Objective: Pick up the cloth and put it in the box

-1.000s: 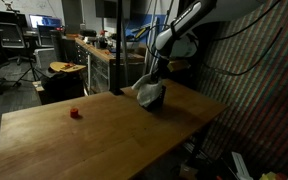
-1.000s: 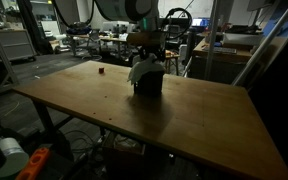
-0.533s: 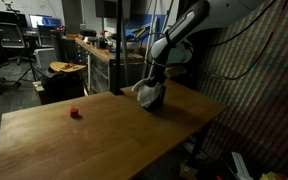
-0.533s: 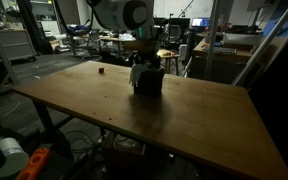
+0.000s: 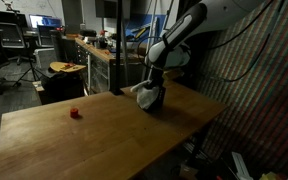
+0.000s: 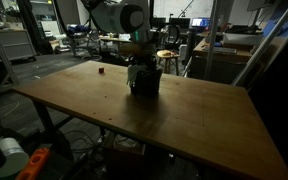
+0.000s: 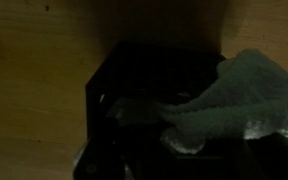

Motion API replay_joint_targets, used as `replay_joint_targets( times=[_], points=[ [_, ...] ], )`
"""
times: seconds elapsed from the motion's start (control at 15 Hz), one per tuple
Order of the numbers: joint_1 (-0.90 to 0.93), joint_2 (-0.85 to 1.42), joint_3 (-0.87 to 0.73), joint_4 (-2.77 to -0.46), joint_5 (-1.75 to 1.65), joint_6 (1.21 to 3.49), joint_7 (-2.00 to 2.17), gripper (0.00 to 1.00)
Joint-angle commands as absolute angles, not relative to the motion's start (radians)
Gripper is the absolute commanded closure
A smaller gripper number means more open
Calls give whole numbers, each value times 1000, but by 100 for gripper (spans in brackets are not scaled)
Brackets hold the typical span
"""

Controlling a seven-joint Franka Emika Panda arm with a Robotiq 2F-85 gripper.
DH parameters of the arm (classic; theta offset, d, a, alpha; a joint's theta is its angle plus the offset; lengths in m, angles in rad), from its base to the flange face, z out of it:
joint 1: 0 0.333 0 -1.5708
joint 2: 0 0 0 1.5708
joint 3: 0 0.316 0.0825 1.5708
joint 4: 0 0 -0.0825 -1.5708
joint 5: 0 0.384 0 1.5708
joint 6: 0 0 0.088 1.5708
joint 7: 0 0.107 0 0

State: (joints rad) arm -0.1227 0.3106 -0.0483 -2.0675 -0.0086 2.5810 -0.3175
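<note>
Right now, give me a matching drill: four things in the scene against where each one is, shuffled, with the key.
Things:
1. light grey-white soft fabric cloth
2. small black mesh-sided box
3. small red object
4. hand

Places:
A. standing on the wooden table, open top up
B. low over the box
C. lying alone, apart from the rest
D. partly in the box, spilling over one rim

Pairs: 1-D, 2-A, 3-C, 4-B

Pale grey-white arm (image 5: 187, 27) of rounded segments, darker bands at its joints
</note>
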Motion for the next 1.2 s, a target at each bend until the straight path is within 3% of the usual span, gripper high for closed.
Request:
replay_joint_targets(
  times=[0.0, 0.87, 1.13],
  points=[
    [-116, 321, -28, -2081, -8, 2583, -300, 100],
    [-110, 396, -27, -2090, -22, 2589, -254, 100],
    [-107, 380, -24, -2068, -16, 2579, -242, 95]
  ],
)
